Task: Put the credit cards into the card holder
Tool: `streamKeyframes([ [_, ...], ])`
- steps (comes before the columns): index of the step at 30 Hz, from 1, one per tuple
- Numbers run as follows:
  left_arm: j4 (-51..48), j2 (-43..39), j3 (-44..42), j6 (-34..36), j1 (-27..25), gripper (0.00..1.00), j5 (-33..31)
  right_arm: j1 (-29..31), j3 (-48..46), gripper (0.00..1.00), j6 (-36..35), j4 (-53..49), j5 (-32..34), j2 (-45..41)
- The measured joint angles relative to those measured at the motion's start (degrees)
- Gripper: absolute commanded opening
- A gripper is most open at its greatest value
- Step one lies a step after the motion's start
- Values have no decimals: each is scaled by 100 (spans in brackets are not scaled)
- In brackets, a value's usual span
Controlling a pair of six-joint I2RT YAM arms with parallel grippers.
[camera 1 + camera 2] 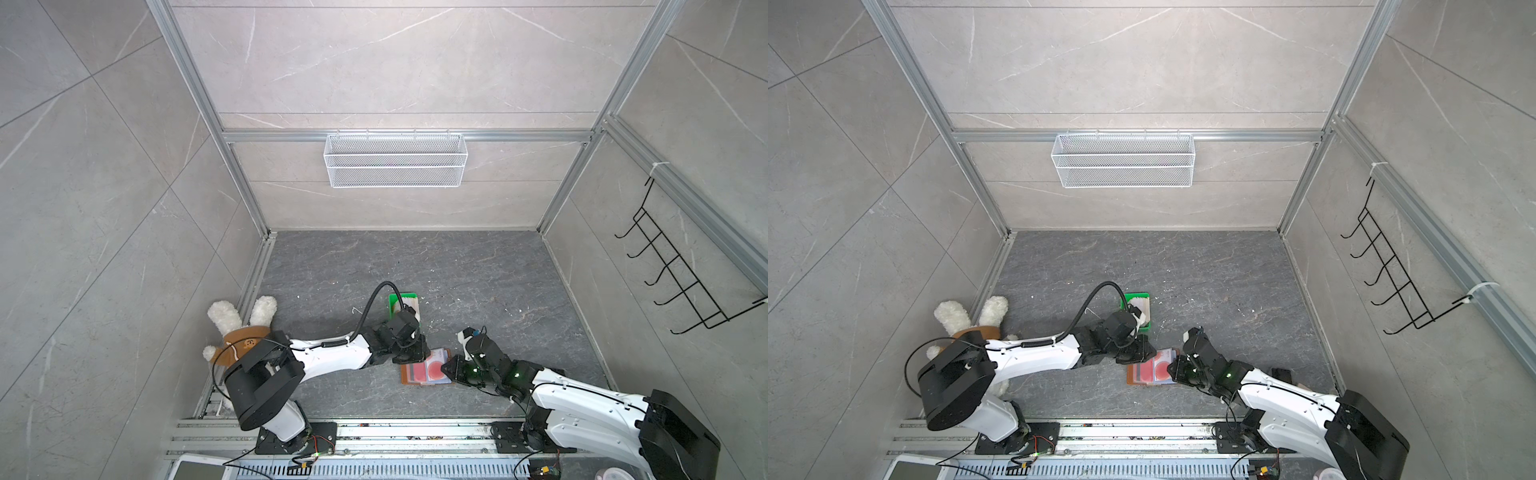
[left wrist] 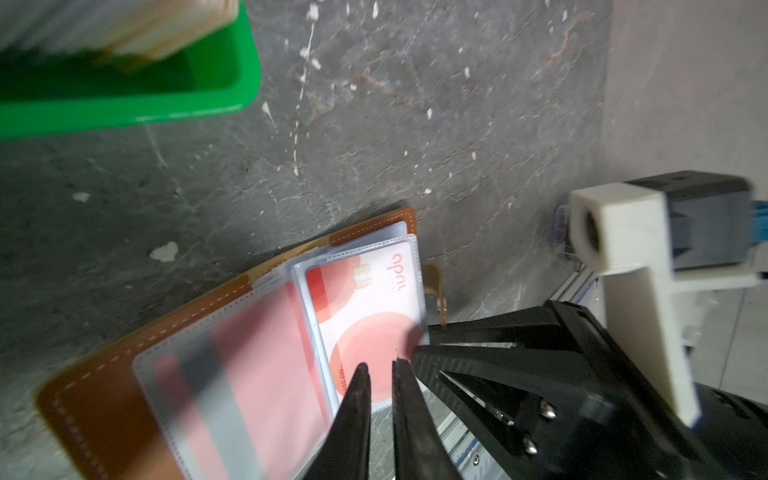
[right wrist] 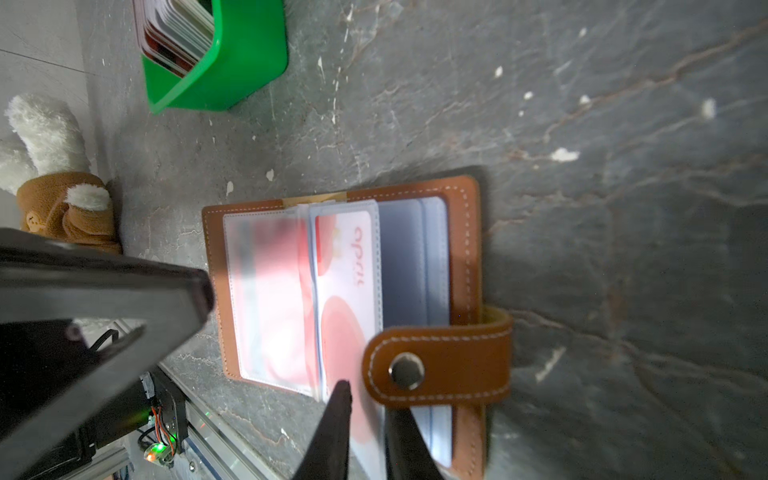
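The holder (image 1: 405, 375) lies open on the desk (image 1: 415, 266) at 6 o'clock, near the front edge, its strap (image 3: 436, 365) folded back over the sleeves. One card (image 2: 365, 307) sits inside a clear sleeve (image 3: 376, 257). More cards (image 3: 174, 33) stand in the green tray (image 3: 245, 58) at the holder's 12 o'clock. The left end effector (image 2: 380, 365) is at the holder's 10 o'clock with its jaws narrowly apart and empty, tips at that card; whether they touch it I cannot tell. The right end effector (image 3: 368, 397), at 3 o'clock, pinches the sleeve's edge.
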Motion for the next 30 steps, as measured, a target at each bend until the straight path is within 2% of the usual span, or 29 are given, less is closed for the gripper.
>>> streamKeyframes([
  [4,22,-452,-249,39,264,17,149,70,173,20,-63,-96,7,24],
  [9,107,-811,-658,39,640,17,396,444,713,22,-190,-356,179,280],
  [19,122,-1569,-975,39,1399,18,997,1209,1897,24,-402,-669,682,1528],
  [30,-317,-2011,-994,282,1856,18,1335,1329,2205,25,-446,-807,1001,1773],
])
